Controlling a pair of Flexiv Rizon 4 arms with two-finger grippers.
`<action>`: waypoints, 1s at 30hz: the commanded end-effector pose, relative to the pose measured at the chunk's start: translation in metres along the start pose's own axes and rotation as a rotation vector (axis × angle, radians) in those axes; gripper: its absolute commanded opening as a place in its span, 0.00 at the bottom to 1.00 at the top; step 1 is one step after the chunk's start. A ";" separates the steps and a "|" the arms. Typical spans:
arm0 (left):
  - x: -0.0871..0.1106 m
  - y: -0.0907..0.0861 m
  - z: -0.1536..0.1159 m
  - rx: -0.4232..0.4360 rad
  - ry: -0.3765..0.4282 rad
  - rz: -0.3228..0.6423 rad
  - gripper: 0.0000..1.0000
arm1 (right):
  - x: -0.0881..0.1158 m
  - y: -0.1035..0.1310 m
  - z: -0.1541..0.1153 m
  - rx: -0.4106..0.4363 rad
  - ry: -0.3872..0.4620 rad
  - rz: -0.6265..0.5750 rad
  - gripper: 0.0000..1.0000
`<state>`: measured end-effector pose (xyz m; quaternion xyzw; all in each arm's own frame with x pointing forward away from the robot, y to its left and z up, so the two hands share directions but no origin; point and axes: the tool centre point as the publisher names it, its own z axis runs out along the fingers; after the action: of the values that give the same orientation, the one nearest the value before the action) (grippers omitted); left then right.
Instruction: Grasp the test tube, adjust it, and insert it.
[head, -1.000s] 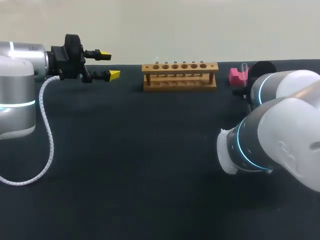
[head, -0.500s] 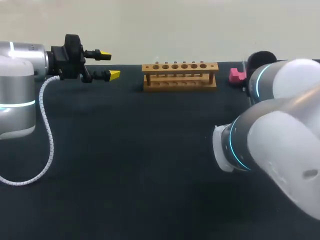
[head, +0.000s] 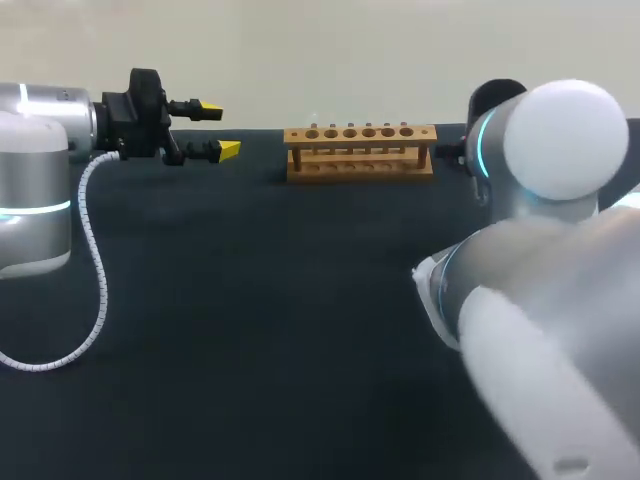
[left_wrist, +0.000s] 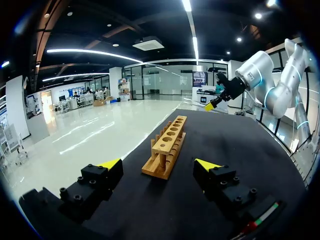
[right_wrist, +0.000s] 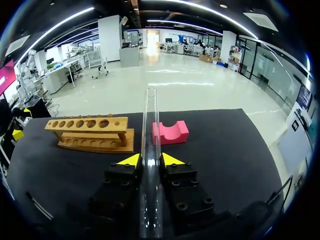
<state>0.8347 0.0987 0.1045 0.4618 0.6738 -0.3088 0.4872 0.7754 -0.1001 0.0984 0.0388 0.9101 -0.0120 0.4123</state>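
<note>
While the right arm (head: 540, 300) is looming large over the near right of the dark surface (head: 250, 300), the right hand (right_wrist: 150, 161) is gripping the test tube (right_wrist: 150, 115). Both of its yellow-tipped fingers (right_wrist: 131, 160) are pressing on the clear glass from either side, standing only narrowly apart. The test tube is running along the fingers and sticking out well past their tips, open end leading. Ahead of that hand and off to one side, the wooden rack (right_wrist: 90, 132) is sitting on the surface with its row of holes facing up. A pink block (right_wrist: 170, 132) with a scooped top is lying near the rack's end, apart from it. Coming in from the other side, the left hand (head: 220, 130) is hanging above the far left of the surface, its fingers spread wide and gripping nothing. It is pointing toward the rack, which is lying end-on well ahead of it.
</note>
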 end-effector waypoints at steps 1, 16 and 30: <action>0.000 0.002 0.001 0.004 0.003 -0.001 1.00 | 0.000 0.014 -0.006 0.076 -0.006 0.012 0.00; 0.000 0.002 0.001 0.004 0.003 -0.001 1.00 | 0.001 0.053 -0.009 0.079 0.002 0.022 0.00; 0.000 0.002 0.001 0.004 0.003 -0.001 1.00 | 0.010 0.084 -0.006 0.026 0.021 0.025 0.00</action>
<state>0.8347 0.0987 0.1045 0.4618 0.6738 -0.3088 0.4872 0.7704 -0.0174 0.0966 0.0554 0.9126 -0.0199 0.4046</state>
